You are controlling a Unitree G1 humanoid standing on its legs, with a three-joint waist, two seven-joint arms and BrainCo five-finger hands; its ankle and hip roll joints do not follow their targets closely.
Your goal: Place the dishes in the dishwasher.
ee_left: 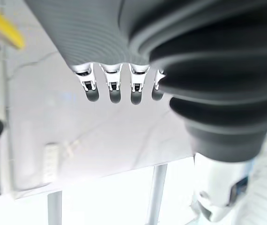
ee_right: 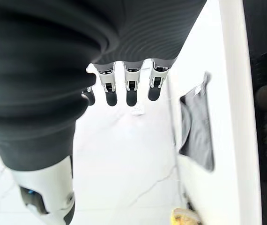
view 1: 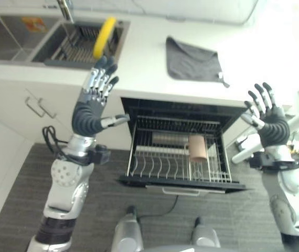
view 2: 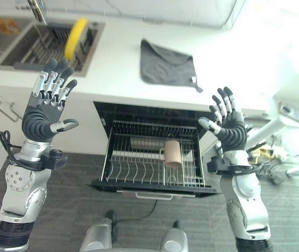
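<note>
A yellow plate (view 1: 104, 35) stands on edge in the wire rack inside the sink (view 1: 55, 50) at the back left of the white counter. Below the counter the dishwasher (view 1: 181, 113) is open, its wire rack (view 1: 155, 167) pulled out with a brown cup (view 1: 197, 148) lying in it. My left hand (view 1: 94, 100) is raised in front of the sink, fingers straight and spread, holding nothing. At the right of the dishwasher my right hand (view 1: 267, 118) is also raised with straight spread fingers and holds nothing.
A grey cloth (view 1: 191, 60) lies on the counter above the dishwasher. A tap (view 1: 65, 10) stands behind the sink. Cabinet doors with metal handles (view 1: 36, 107) are under the sink. White chair or stand legs (view 2: 275, 128) are at the far right.
</note>
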